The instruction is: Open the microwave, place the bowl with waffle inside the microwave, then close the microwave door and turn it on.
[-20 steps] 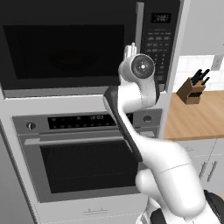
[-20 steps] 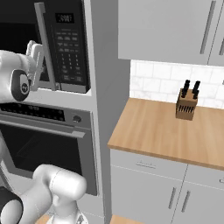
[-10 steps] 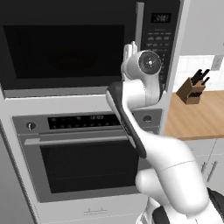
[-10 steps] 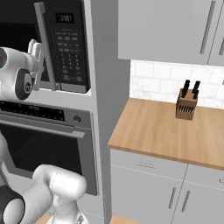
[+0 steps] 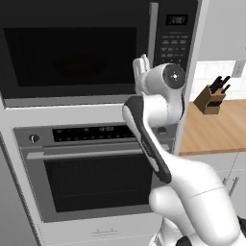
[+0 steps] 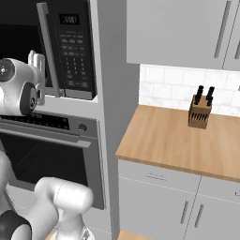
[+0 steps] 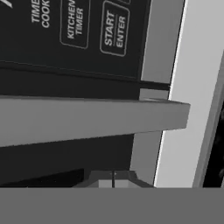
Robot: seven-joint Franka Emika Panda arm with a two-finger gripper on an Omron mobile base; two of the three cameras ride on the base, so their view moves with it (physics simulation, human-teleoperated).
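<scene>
With the microwave door (image 5: 72,53) seen shut and built in above the oven (image 5: 91,178), the gripper (image 5: 141,72), jaws pressed together on nothing, is parked low by the stiff bar handle (image 5: 153,41), probably the only decent hold.

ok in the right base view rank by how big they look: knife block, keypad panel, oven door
1. oven door, largest, though partly hidden by the arm
2. keypad panel
3. knife block, smallest, but it stands farther away
</scene>
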